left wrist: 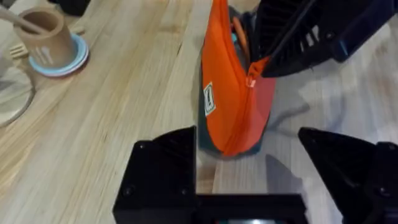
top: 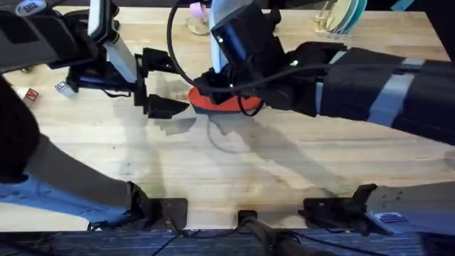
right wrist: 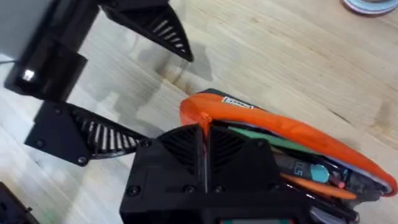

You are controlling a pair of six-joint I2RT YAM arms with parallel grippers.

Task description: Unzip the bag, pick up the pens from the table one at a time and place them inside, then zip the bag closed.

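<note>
This looks like a robotics lab set up for handling household things. Two black arms reach in from the left and right sides of a light butcher-block bench, cables trailing over it. At the far edge stand a wooden cup of sticks and a rack of plates.

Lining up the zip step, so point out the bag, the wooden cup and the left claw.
bag (left wrist: 233, 106), left wrist view, orange side panel.
wooden cup (left wrist: 43, 37), left wrist view, its side wall.
left claw (left wrist: 255, 171), left wrist view, midway between its open fingertips.
</note>
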